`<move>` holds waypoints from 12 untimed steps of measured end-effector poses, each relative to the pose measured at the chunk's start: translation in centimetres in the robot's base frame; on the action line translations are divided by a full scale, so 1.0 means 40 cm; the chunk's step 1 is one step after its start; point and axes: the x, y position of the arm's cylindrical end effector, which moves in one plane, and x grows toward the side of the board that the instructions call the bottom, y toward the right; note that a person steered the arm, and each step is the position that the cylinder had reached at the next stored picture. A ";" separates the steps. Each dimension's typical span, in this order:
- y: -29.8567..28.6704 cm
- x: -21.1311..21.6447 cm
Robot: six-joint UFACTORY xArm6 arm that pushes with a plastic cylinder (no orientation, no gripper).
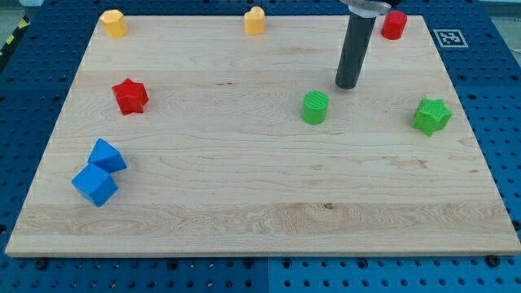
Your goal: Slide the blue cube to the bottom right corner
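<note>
The blue cube (95,185) lies near the board's lower left, touching a second blue block (107,155) of angular shape just above it. My tip (348,85) rests on the board in the upper right part, far from the blue cube. It stands just above and right of a green cylinder (315,107), a small gap apart. The rod rises from the tip toward the view's top.
A red star (129,96) lies at the left. A green star (431,115) lies at the right. Two yellow blocks (114,24) (255,21) and a red cylinder (394,25) sit along the top edge. The wooden board (260,220) lies on a blue perforated table.
</note>
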 end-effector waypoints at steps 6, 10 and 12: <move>-0.519 0.189; -0.860 0.563; -1.082 0.491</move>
